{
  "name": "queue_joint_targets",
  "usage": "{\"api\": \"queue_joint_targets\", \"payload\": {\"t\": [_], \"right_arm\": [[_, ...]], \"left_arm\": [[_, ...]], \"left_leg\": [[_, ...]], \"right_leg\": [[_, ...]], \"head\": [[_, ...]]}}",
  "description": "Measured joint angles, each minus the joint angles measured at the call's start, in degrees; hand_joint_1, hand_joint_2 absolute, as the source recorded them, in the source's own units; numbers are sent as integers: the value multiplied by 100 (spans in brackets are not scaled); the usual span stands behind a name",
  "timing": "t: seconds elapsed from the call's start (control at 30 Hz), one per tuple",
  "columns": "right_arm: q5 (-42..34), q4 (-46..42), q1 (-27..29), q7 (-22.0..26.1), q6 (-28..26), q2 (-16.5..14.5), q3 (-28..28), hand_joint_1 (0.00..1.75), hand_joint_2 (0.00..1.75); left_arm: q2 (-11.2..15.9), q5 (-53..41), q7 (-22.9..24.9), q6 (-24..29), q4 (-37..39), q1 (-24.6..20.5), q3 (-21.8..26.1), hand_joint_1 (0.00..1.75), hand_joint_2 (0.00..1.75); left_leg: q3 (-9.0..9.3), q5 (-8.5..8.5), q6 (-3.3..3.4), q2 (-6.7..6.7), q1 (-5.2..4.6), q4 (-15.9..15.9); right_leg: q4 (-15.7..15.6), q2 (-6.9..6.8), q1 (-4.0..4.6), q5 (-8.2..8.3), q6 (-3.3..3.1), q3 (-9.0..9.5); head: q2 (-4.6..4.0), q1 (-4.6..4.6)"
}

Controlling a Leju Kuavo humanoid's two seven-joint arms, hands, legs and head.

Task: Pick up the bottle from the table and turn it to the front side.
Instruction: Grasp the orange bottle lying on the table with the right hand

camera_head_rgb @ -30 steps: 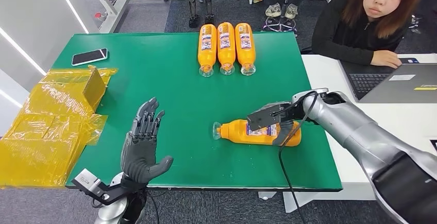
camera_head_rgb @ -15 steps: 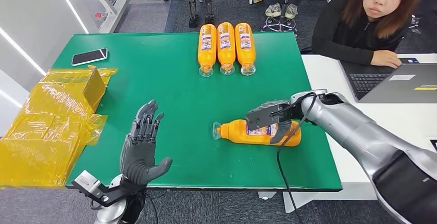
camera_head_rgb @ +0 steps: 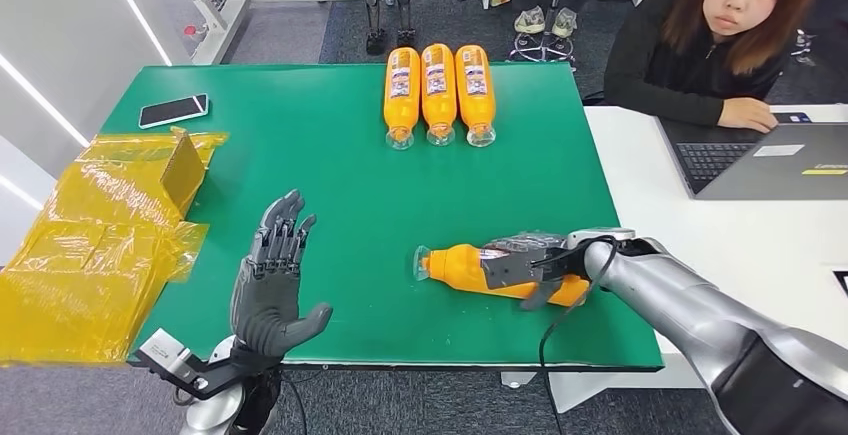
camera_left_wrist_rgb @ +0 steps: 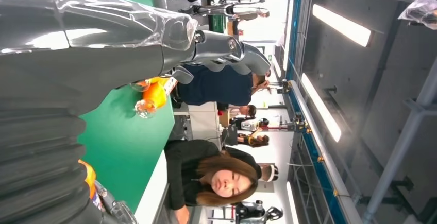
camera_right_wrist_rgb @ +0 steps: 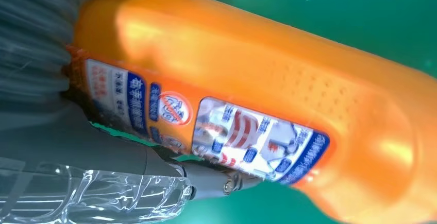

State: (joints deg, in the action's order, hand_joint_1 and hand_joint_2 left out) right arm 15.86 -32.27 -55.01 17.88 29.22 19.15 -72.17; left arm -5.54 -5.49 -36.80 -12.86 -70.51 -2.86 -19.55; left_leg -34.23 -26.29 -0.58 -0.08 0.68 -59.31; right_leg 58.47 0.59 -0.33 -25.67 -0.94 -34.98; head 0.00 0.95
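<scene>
Green counter (camera_head_rgb: 330,145) first, taking up most of the head view, with a white desk butted against its far-right side where a person (camera_head_rgb: 715,35) sits at a laptop (camera_head_rgb: 770,160). Yellow plastic wrapping (camera_head_rgb: 95,245) piled over the counter's left edge, phone (camera_head_rgb: 174,109) lying just beyond it. Row of three orange bottles (camera_head_rgb: 438,90) lined up side by side at the counter's back edge, labels up, looking like the finished ones. Down near the counter's front-right corner, the bottle (camera_head_rgb: 470,267) for this job, lying on its side with the cap end pointing left. Right hand (camera_head_rgb: 525,263) coming down over the middle of it, fingers (camera_head_rgb: 505,267) still open around the label band, thumb on the near side. Up close from the right wrist, label on the bottle (camera_right_wrist_rgb: 247,110) plainly showing and the hand close against it, but not a real grip yet. Left hand (camera_head_rgb: 272,285) parked near the counter's front edge, palm facing away, fingers spread, holding nothing. Looks like the grasp step, just before the fingers close. Next up, probably: close the hand on it, raise it off the counter, roll the wrist until the front label faces up, without letting that slick plastic slip.
</scene>
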Motion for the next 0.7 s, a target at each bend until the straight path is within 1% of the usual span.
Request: {"api": "queue_joint_targets", "payload": {"t": [0.1,0.23,0.27,0.37,0.4,0.7], "right_arm": [[-19,80,110,31,-171,2,9,0,175],[-15,136,176,40,-261,14,17,0,175],[-14,143,186,50,-271,17,18,36,175],[7,151,222,70,-304,39,23,167,175],[32,150,235,72,-326,51,27,175,175],[233,114,280,71,-441,99,98,175,175]], "left_arm": [[0,24,-1,-13,0,-50,-1,0,175],[0,31,-2,-15,0,-70,-2,0,175],[1,31,-3,-15,0,-71,-1,0,175],[2,31,-5,-14,0,-71,-1,0,175],[2,31,-7,-11,0,-71,-2,0,175],[8,33,-12,5,0,-67,-1,0,175]], "left_leg": [[27,-4,2,7,2,2],[50,-8,7,10,1,4],[53,-7,8,9,1,3],[65,-7,8,9,1,3],[68,-7,8,9,1,3],[78,-3,15,8,-2,2]], "right_leg": [[-5,6,2,-1,0,25],[-7,5,3,-4,3,50],[-8,4,3,-3,4,55],[-9,4,3,-2,5,68],[-10,4,3,-1,6,73],[-17,4,3,4,15,89]], "head": [[0,1],[0,1],[0,1],[0,1],[0,1],[0,1]]}}
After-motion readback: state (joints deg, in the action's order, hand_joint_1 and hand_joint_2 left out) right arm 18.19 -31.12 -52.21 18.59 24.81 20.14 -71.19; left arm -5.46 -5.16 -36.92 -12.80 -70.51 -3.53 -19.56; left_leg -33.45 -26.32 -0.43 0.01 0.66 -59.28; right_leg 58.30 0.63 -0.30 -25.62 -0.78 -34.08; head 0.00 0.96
